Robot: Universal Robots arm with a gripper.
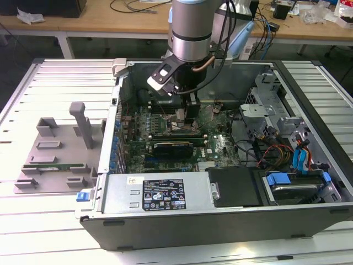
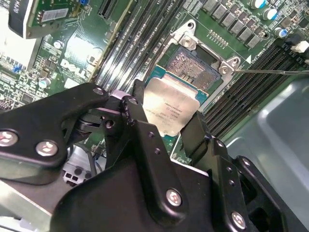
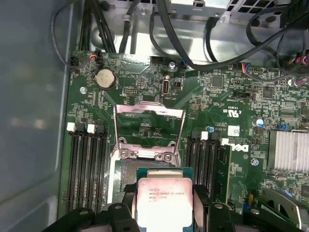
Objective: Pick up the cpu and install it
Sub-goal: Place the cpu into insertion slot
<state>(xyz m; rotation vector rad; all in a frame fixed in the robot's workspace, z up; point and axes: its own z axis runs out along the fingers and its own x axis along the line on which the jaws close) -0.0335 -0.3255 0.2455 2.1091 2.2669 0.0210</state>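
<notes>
Second wrist view: gripper [image 2: 164, 118] clenched on cpu [image 2: 170, 107], poised at open socket [image 2: 195, 67]; evidently installation step; seating demands square alignment.

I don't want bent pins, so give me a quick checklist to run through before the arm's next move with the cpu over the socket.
1. Hold: the gripper is clamped on the cpu, fingers on two opposite edges: ok.
2. The socket is uncovered, contact field bare: ok.
3. The load frame is swung up, off the socket: ok.
4. The cpu centred over the socket: not ok; in both wrist views it overlaps only one edge.
5. The cpu level with the socket: cannot tell.
</notes>
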